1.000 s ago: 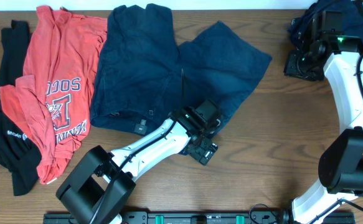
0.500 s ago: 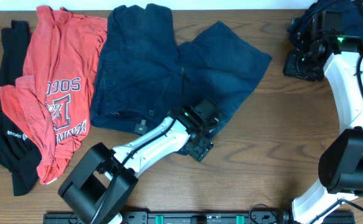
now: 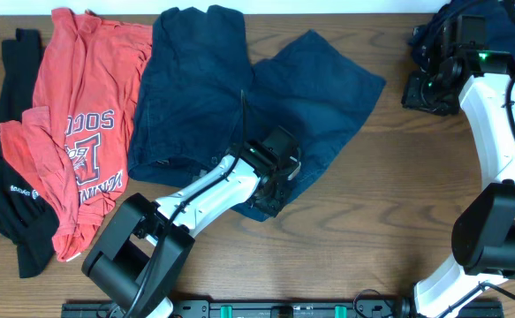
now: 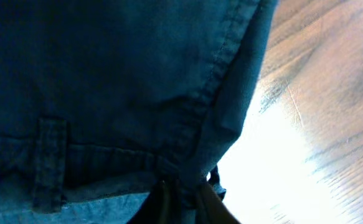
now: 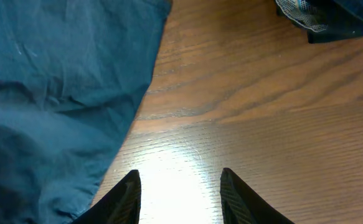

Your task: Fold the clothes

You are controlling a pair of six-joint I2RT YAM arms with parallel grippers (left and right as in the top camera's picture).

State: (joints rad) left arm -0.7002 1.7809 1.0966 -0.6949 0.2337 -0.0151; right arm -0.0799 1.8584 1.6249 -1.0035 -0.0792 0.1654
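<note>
Dark navy shorts [image 3: 230,97] lie spread flat at the middle of the table. My left gripper [image 3: 271,189] sits at their near right corner. In the left wrist view its fingers [image 4: 162,198] pinch the hem of the shorts [image 4: 106,81], so it is shut on them. A red T-shirt [image 3: 80,115] and a black garment [image 3: 14,185] lie crumpled at the left. My right gripper [image 3: 427,91] hovers at the far right. In the right wrist view it [image 5: 180,182] stands open over bare wood, beside the shorts' edge [image 5: 50,93].
Another dark garment [image 3: 496,26] is bunched at the back right corner behind the right arm; it shows in the right wrist view too [image 5: 340,15]. Bare wooden table [image 3: 390,194] lies between the shorts and the right arm.
My left gripper has closed on the shorts' near corner and shifted slightly left and back, bunching the fabric there. The right arm has stayed still.
</note>
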